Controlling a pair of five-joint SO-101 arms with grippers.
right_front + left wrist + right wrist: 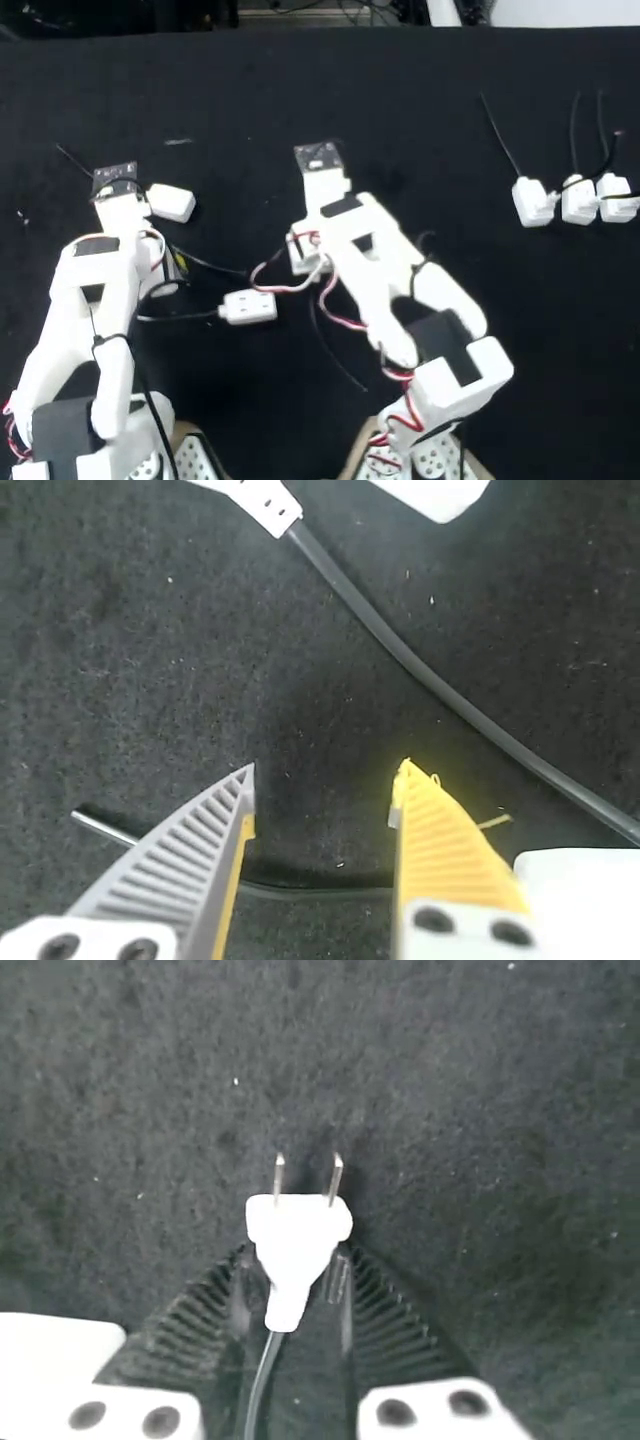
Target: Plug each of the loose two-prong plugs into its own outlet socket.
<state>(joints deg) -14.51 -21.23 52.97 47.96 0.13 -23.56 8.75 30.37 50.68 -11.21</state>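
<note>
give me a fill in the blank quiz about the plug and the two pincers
The white plug in the right pincer has ___ prongs.
The left pincer is ___ and holds nothing.
The table surface is ___.
Missing words: two; open; black.

High view: the bench (60, 60) is covered edge to edge by a black cloth (420, 110), matte and felt-like, lying flat without visible folds. Beyond the far edge of the bench, a narrow strip of room shows dark clutter with thin cables (350, 10) and, towards one corner, a white panel (560, 12). Wrist views: up close the cloth shows a fine, mottled nap. Pale lint specks (432, 600) are scattered over it, and a short yellowish thread (492, 823) lies on its surface.
</note>
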